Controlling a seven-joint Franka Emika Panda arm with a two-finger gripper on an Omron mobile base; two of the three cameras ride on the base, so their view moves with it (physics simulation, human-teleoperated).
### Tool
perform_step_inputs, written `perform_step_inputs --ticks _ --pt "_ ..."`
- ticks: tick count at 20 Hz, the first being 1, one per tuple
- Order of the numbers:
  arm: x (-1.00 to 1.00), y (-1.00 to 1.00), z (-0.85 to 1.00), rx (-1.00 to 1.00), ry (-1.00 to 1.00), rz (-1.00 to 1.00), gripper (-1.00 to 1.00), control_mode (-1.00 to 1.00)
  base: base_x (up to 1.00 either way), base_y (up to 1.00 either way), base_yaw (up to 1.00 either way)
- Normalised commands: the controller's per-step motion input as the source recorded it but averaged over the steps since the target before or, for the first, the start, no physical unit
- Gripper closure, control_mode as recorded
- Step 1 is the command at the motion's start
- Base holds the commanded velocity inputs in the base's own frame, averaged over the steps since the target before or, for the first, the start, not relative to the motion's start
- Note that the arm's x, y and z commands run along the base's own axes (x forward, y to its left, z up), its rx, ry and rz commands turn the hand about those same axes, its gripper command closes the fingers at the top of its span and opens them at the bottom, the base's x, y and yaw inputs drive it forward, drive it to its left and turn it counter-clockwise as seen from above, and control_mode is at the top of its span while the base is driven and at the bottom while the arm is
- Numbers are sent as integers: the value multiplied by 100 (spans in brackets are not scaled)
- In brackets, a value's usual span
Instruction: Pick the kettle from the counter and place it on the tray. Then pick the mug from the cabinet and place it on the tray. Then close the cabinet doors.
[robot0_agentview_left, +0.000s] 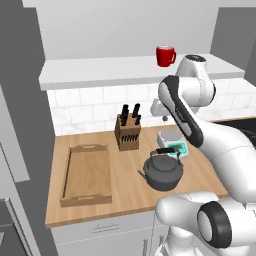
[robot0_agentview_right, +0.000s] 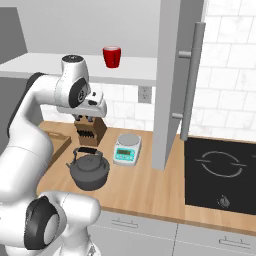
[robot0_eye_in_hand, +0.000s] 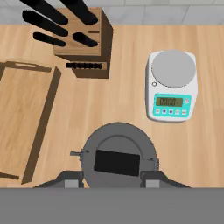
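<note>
The dark grey kettle (robot0_agentview_left: 162, 170) (robot0_agentview_right: 89, 170) stands on the wooden counter (robot0_agentview_left: 125, 195), right of the empty wooden tray (robot0_agentview_left: 87, 172) (robot0_eye_in_hand: 22, 118). My gripper (robot0_agentview_left: 158, 111) (robot0_agentview_right: 94, 111) hangs well above the counter, pointing down. In the hand view the kettle (robot0_eye_in_hand: 119, 159) lies straight below, its black handle between my spread fingertips (robot0_eye_in_hand: 72, 178), and the gripper (robot0_eye_in_hand: 111, 178) is open and holds nothing. The red mug (robot0_agentview_left: 165, 55) (robot0_agentview_right: 112, 56) stands on the cabinet's pale shelf floor (robot0_agentview_left: 100, 70). Both cabinet doors are open; the right one (robot0_agentview_right: 170, 85) shows its bar handle.
A wooden knife block (robot0_agentview_left: 127, 131) (robot0_eye_in_hand: 83, 41) stands at the back between tray and kettle. A white kitchen scale (robot0_agentview_left: 173, 142) (robot0_agentview_right: 126, 148) (robot0_eye_in_hand: 172, 85) sits just behind the kettle. A black cooktop (robot0_agentview_right: 220, 172) lies to the right. The open left door (robot0_agentview_left: 20, 100) hangs over the counter's left end.
</note>
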Motion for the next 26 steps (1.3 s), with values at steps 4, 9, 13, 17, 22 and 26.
perform_step_inputs --ticks 4,9,13,17,22,26 --pt "-13 0 -15 0 -11 3 -100 -100 0 0 0" --pt "-19 0 -39 0 -15 40 -100 -100 0 0 0" --pt "-1 0 -8 0 -2 8 -100 -100 0 0 0" --pt "0 0 0 -1 1 3 -100 -100 0 0 0" --pt "-7 -9 -37 -15 0 41 -100 -100 0 0 0" --pt "-17 -4 -31 -15 0 47 -100 -100 0 0 0"
